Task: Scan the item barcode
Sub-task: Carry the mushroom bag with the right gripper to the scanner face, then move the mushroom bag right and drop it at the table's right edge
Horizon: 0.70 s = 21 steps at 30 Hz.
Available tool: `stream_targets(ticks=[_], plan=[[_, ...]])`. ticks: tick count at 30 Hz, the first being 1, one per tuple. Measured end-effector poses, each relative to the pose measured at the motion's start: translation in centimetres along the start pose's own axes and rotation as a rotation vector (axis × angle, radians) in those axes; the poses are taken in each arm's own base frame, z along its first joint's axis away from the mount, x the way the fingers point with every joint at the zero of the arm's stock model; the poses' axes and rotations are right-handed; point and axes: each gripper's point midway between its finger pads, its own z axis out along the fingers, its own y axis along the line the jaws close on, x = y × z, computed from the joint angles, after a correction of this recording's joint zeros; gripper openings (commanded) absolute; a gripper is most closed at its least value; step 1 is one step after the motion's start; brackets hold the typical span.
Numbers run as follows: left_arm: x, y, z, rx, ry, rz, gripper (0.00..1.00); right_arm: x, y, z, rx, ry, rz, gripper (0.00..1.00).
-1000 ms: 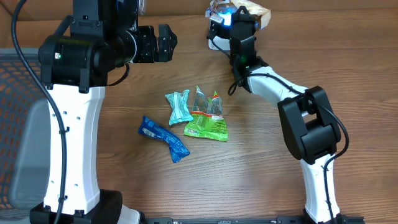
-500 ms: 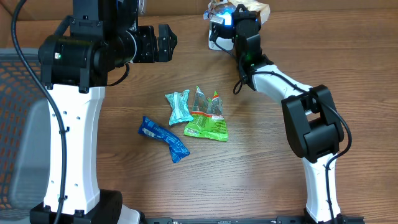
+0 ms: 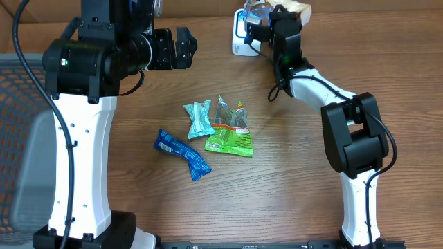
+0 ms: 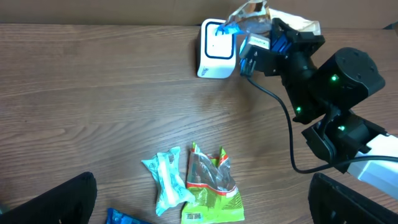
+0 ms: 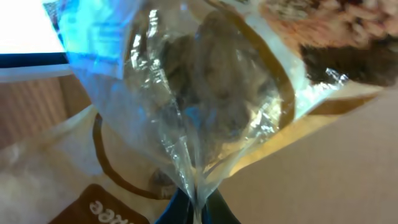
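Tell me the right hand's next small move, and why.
Probably a slight move right, off the scanner: the right hand pinches the clear snack bag at the white scanner, blue light tinting it, so it has likely been scanned and can be set down.

Scanner (image 3: 239,36) at counter (image 3: 291,187) far edge, snack bag (image 4: 252,17) just R of it. Mid-counter: candy packet (image 3: 199,119) L of pouch (image 3: 232,137), bar (image 3: 181,153) front-L.

Surface (image 3: 291,180) seen from directly above, obliquely from left wrist, scanner (image 4: 216,50) shared by both; packet (image 5: 199,93) filling right wrist close-up
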Motion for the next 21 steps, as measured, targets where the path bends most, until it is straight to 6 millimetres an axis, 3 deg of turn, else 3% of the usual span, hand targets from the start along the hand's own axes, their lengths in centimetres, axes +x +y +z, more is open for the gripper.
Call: stream_targets(ticks=[6,11,13,16,18,21], plan=[[0.0,0.0,0.0,0.0,0.0,0.0,0.99,-0.8,-0.5,-0.2,0.022,-0.011,0.01,0.04],[0.0,0.0,0.0,0.0,0.0,0.0,1.0,-3.1,0.2,-1.4,-0.046,-0.041,0.019,0.04],[0.0,0.0,0.0,0.0,-0.002,0.0,1.0,-3.8,0.9,-3.3,-0.166,-0.049,-0.004,0.04],[0.0,0.0,0.0,0.0,0.0,0.0,1.0,-4.6,-0.5,-7.2,-0.294,-0.062,0.046,0.04],[0.0,0.0,0.0,0.001,-0.001,0.0,1.0,-5.5,-3.7,-11.7,-0.36,-0.097,0.165,0.04],[0.0,0.0,0.0,0.001,-0.001,0.0,1.0,-6.7,-7.6,-16.9,-0.418,-0.176,0.348,0.04]])
